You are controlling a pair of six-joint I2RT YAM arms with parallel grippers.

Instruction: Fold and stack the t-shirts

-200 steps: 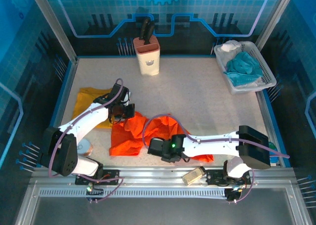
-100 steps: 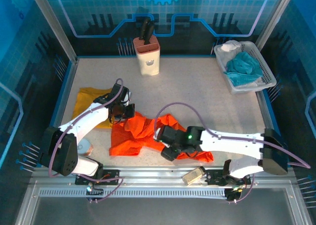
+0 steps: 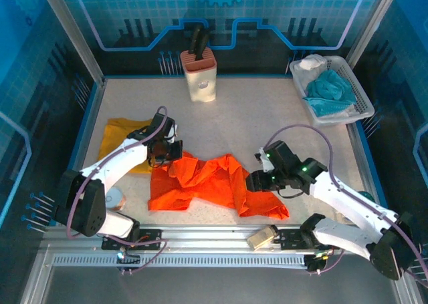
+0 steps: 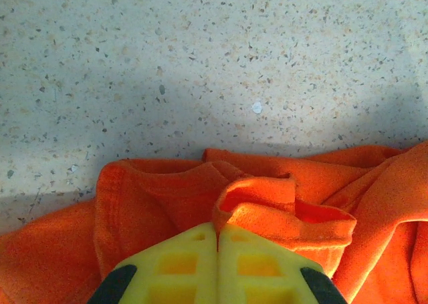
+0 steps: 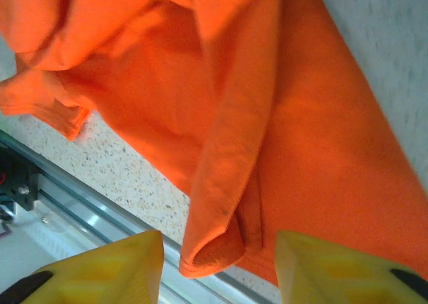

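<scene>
The orange shirt (image 3: 200,187) lies crumpled by the near edge of the table (image 3: 254,117). The right gripper (image 5: 219,250) hangs over its right side, jaws spread. The left gripper (image 4: 217,229) pinches its far left fold, jaws pressed together. The yellow shirt (image 3: 124,133) lies farther back, by the left edge.

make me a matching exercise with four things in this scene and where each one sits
Things:
1. orange t-shirt
2. mustard yellow t-shirt
3. teal cloth
4. knife block

Places:
A. in the white basket, far right
B. far edge, standing upright
C. near edge, middle, crumpled
D. left side, lying flat

Pairs: 1-C, 2-D, 3-A, 4-B
</scene>
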